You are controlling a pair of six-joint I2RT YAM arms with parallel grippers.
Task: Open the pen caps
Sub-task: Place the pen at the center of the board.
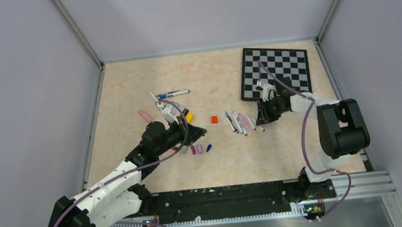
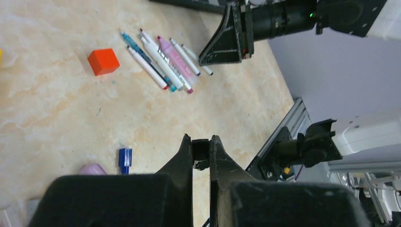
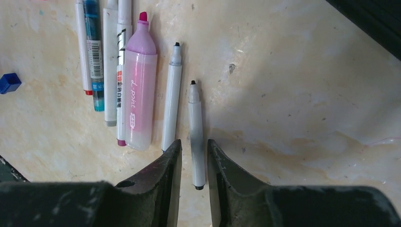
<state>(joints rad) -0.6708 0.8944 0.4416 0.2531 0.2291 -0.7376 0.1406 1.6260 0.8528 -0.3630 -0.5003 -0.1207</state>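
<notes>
Beside pink highlighter (image 3: 137, 90): two white pens (image 3: 171, 99), uncapped.

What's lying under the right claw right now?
A thin white pen with a black tip lies on the table, between the fingers of the right claw. One finger covers the lower end of the neighbouring white pen.
</notes>
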